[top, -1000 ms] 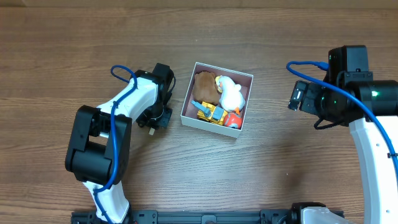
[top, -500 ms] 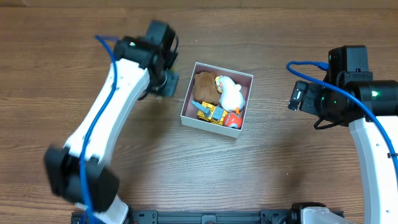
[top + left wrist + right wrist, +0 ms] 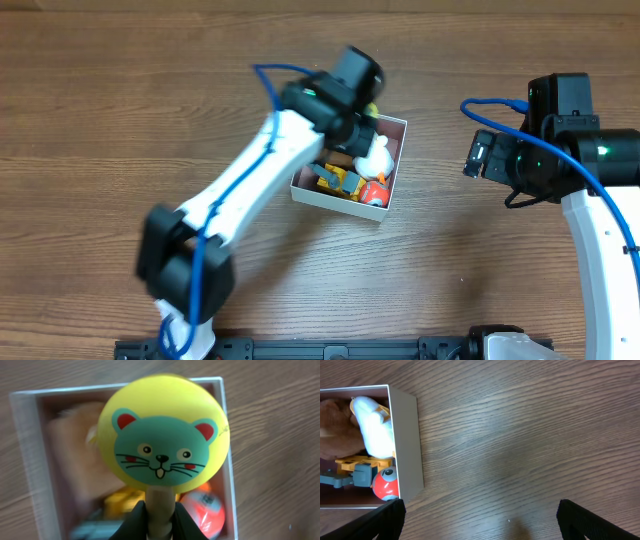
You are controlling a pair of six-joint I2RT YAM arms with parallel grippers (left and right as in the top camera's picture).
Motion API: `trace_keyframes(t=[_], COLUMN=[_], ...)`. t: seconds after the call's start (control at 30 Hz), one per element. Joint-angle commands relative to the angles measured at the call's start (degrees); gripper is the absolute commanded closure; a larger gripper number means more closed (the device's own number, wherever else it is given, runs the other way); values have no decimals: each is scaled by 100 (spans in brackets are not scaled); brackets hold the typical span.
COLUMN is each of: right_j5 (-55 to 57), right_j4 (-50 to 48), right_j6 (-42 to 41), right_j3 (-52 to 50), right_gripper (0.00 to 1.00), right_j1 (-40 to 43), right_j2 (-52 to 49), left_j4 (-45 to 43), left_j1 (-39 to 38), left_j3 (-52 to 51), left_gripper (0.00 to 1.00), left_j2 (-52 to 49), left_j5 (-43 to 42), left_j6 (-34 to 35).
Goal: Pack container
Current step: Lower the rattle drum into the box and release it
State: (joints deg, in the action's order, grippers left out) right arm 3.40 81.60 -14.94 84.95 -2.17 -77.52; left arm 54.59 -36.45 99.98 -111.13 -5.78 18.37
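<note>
We saw the left gripper [image 3: 160, 523] starting to open around the stem of a yellow cat-face toy [image 3: 162, 435], which it held above the container [image 3: 338, 201]. The container stood near the middle of the table [image 3: 120, 80], with a white plush toy [image 3: 375, 430], a yellow truck [image 3: 362, 466] and an orange ball [image 3: 386, 483] inside. The right gripper [image 3: 480, 510] hung wide open and empty, apart from the container.

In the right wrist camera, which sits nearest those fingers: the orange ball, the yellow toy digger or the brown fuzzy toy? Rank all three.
1. Orange-red round ball, in the white cardboard box's corner nearest the right fingers.
2. Yellow plastic toy digger, just left of the ball.
3. Brown plush toy, upper left, cut by the picture's edge.
</note>
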Motion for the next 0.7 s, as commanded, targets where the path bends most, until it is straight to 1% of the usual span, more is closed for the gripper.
trace_keyframes(t=[0.0, 0.1, 0.2, 0.3, 0.4, 0.5, 0.6, 0.67], right_j5=[33, 33, 35, 35, 35, 35, 31, 22], right_j4=[-24, -13, -4, -2, 2, 7, 4, -24], right_j6=[-2, 0, 2, 2, 2, 2, 2, 44], right_j3=[17, 17, 17, 17, 17, 17, 17, 17], right_gripper=[1, 1, 1, 1, 1, 1, 2, 6], right_j1=[33, 33, 33, 33, 33, 33, 33, 31], right_j2=[24, 24, 24, 24, 24, 24, 24, 26], left_j4=[-258, -240, -240, -92, 251, 776, 1298, 1561], left_j1=[-278, -295, -249, -105, 74, 328, 603, 804], left_j3=[-83, -83, -42, 109, 321, 592, 820, 942], left_gripper=[80, 71, 67, 66, 65, 63, 57, 55], left_j2=[-404, -487, -415, -227, 44, 459, 907, 1255], left_j5=[-308, -299, -258, -254, -166, 39, 459, 610], left_j6=[417, 562, 612, 601, 557, 321, 258, 122])
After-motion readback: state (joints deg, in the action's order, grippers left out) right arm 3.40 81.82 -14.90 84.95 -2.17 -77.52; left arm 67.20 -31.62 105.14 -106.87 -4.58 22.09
